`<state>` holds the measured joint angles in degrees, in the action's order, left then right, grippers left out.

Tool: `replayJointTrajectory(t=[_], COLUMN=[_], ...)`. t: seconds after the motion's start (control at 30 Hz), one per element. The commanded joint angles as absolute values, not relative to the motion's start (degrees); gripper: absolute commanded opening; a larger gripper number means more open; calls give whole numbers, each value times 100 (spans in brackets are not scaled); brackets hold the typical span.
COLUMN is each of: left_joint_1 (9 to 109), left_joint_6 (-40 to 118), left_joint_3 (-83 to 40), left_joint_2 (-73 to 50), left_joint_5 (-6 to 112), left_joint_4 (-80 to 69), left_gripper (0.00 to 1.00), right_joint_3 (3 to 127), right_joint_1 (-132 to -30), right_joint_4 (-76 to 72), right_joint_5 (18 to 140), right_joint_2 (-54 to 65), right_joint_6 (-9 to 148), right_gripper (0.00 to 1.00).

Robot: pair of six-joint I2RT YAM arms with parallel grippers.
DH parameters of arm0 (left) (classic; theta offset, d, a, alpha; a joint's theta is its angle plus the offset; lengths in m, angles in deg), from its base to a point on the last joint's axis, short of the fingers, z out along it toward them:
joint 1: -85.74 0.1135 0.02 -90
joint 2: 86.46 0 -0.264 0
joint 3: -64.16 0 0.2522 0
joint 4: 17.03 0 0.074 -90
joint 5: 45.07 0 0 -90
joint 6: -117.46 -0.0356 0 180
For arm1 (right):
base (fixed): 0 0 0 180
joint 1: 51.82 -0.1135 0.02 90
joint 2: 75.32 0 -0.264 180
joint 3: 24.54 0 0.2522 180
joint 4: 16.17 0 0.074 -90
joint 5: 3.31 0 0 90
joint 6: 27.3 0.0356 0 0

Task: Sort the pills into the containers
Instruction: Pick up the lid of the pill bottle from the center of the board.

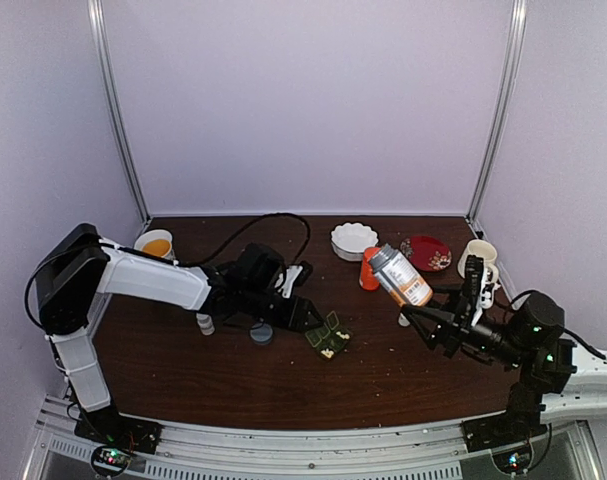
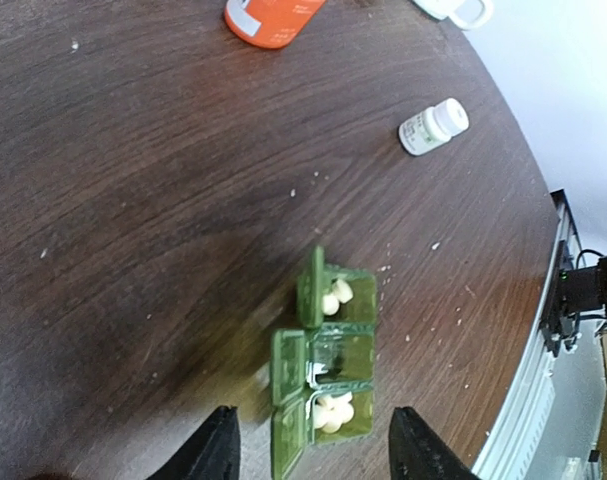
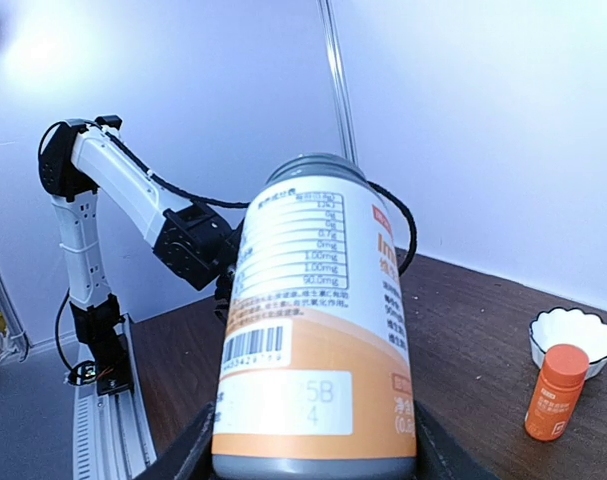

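Your left gripper (image 1: 303, 318), fingers (image 2: 218, 448) spread, hangs just above the green pill box (image 2: 291, 372), whose 3 open cells (image 2: 345, 352) run lengthwise away between them, pills (image 2: 334, 295) in both end cells; your right gripper (image 1: 429, 320), well apart, pinches the labelled bottle (image 3: 313, 330)

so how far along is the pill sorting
Partly done: pills lie in both end cells of the green pill box, whose lids are all open. The middle cell looks nearly empty. In hand: the right gripper holds the labelled bottle aloft, while the left gripper hangs open over the box, holding nothing. Left to do: fill the middle cell, then probably close the lids.
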<state>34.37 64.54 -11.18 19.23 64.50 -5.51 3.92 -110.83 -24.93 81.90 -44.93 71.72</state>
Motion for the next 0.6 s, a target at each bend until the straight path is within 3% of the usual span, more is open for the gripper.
replayJointTrajectory(t=[0.0, 0.27, 0.43, 0.5, 0.57], left_joint_1=[3384, 3380, 3380, 3380, 3384], left_joint_6=[6176, 5691, 5446, 5434, 5466], left_joint_3=[-1330, -1643, -1715, -1788, -1806], left_joint_2=[1503, 906, 879, 1026, 1164], left_joint_5=[6031, 5101, 4670, 4588, 4581], left_joint_4=[39, 1482, 2417, 2645, 2772], left_gripper=[54, 58, 87, 93, 96], right_joint_3=[735, 573, 523, 477, 380], right_joint_1=[-11062, -11062, -11062, -11055, -11060], right_joint_4=[-2526, -4041, -4767, -5433, -6185], right_joint_5=[8498, 8266, 8785, 9445, 8919], right_joint_2=[-4504, -4312, -3601, -3255, -3037], right_joint_6=[6825, 6138, 5272, 5498, 5594], right_gripper=[0, 0, 0, 0, 0])
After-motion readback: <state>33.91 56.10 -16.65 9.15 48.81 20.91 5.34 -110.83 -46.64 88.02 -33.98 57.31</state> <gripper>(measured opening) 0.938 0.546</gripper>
